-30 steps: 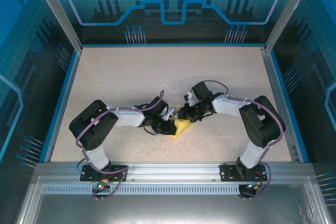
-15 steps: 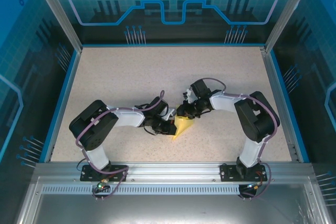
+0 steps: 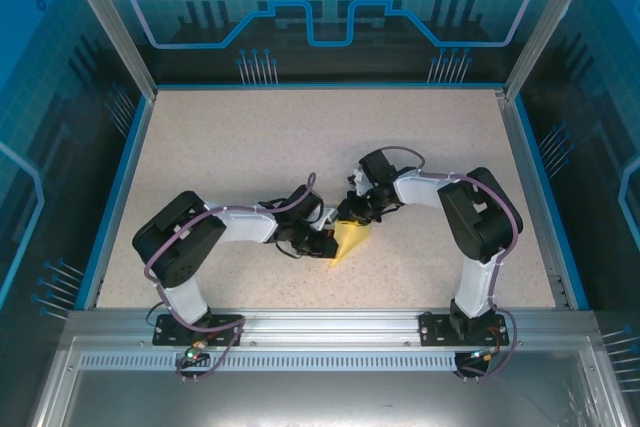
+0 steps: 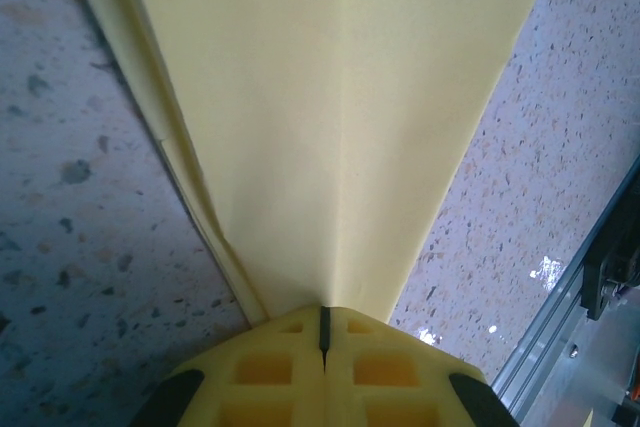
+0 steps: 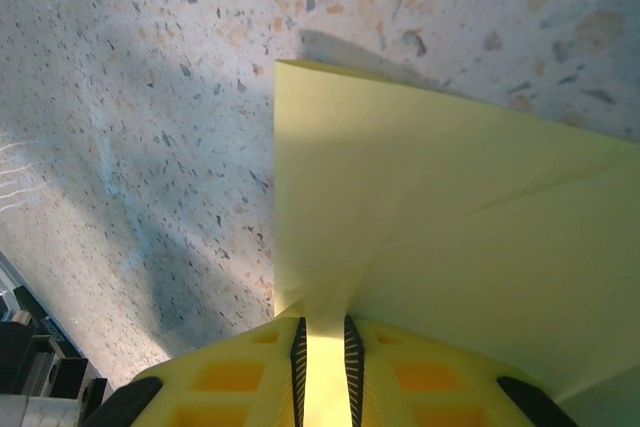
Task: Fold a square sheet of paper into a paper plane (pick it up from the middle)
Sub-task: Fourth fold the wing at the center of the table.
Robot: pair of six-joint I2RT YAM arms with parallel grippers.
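The folded paper (image 3: 349, 240) lies on the table (image 3: 250, 147) a little toward 6 o'clock from the middle. It is a pale-yellow wedge with its narrow tip pointing to about 7 o'clock.

The left end effector (image 3: 327, 245) meets the paper from 9 o'clock. In the left wrist view its fingers (image 4: 280, 357) are pressed together on the edge of the paper (image 4: 340, 117), with only a thin line between them. The sheet runs away from them toward 12 o'clock, with a straight crease along its middle.

The right end effector (image 3: 353, 219) comes from 12 o'clock. In the right wrist view it (image 5: 324, 339) stands narrow, with a strip of the paper (image 5: 430, 217) not yet clamped between the two fingers. A sharp corner of the paper points to 11 o'clock.

The table is bare from the paper out to the blue border (image 3: 322, 86) at 12 o'clock and to both sides. The metal rail (image 3: 330, 322) at 6 o'clock is nearer.
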